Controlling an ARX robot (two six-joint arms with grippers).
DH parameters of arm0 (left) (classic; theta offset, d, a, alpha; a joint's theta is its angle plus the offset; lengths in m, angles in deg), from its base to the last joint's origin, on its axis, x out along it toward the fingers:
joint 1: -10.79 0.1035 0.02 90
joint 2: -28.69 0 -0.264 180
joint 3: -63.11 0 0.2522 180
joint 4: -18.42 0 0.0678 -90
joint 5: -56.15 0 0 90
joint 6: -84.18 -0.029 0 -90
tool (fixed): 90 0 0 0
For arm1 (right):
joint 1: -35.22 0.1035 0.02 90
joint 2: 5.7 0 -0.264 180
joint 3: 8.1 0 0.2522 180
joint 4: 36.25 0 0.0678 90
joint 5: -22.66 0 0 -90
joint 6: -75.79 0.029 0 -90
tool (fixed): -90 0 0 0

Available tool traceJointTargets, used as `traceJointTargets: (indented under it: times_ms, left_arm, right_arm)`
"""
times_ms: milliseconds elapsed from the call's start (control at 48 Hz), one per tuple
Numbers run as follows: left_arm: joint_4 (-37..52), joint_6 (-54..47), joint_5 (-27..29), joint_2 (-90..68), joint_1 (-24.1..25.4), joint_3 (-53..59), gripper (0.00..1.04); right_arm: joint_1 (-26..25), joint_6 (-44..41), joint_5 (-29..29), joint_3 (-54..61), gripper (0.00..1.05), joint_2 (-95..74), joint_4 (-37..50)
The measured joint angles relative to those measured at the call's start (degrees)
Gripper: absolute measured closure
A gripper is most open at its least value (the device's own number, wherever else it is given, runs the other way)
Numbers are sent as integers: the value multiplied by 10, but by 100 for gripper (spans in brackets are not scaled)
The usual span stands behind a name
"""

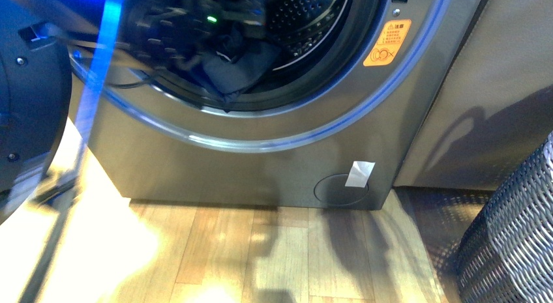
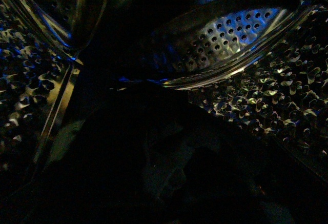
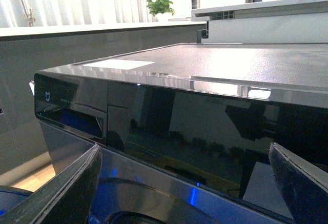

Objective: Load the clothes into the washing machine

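The washing machine (image 1: pixel 274 153) is silver-grey, with its round porthole open and a yellow sticker (image 1: pixel 387 42) on the rim. My left gripper (image 1: pixel 225 45) reaches into the porthole, shut on the clothes (image 1: pixel 236 67), a dark navy garment that hangs over the lower gasket. In the left wrist view the clothes (image 2: pixel 154 167) are a dark mass low in the perforated drum (image 2: pixel 287 90); my fingers are lost in the dark there. My right gripper (image 3: pixel 182 193) is open and empty, high in front of the machine's black control panel (image 3: pixel 179 126), fingers (image 3: pixel 61 193) wide apart.
The machine's open door (image 1: pixel 26 88) stands at the left. A plain grey cabinet (image 1: pixel 482 88) adjoins the machine on the right, with a dark wicker basket (image 1: pixel 515 238) on the wooden floor (image 1: pixel 261 257) in front of it. A drum paddle (image 2: pixel 230 34) lies ahead of the left wrist.
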Motion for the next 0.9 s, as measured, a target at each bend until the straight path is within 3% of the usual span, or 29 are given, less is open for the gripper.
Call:
traceJointTargets:
  times_ms: [396,792,813,876,897]
  left_arm:
    - [61,3,-37,197,-8,266,6]
    - [84,11,-69,391,5,394,6]
    - [82,11,-59,395,5,395,7]
    - [76,12,4,407,5,407,16]
    - [78,12,34,416,5,426,21]
  right_arm:
    - [0,0,0,0,7,0,0]
    - [0,0,0,0,7,0,0]
    - [0,0,5,0,7,0,-1]
    - [8,-9,103,-8,14,7,-58]
    - [7,-14,174,12,20,23,-85]
